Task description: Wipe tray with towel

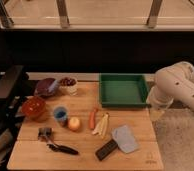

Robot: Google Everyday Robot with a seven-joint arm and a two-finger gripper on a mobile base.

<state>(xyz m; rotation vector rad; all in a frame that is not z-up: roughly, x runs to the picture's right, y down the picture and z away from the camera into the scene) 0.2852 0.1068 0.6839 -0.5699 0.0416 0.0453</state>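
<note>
Gripper (157, 107): hangs from the white arm (177, 87) just beside the tray's right rim, off the table's right edge; fingers apart, holding nothing. Tray (123, 90): green, square, at the back right of the wooden table (30, 155), nothing in it. Towel (124, 138): pale grey-blue, rumpled, lying on the table in front of the tray, well apart from it and from the gripper. Black block (106, 149): touching the towel's left edge, further from the tray. Pale yellow pieces (102, 125) and carrot (93, 118): side by side, front left of the tray. Round orange fruit (74, 123) and blue cup (60, 115): left of the carrot. Red bowl (34, 107): far left of the tray. Purple bowl (46, 87) and white cup (68, 85): left of the tray, level with it. Dark-handled tool (60, 147): front left, far from the tray.
</note>
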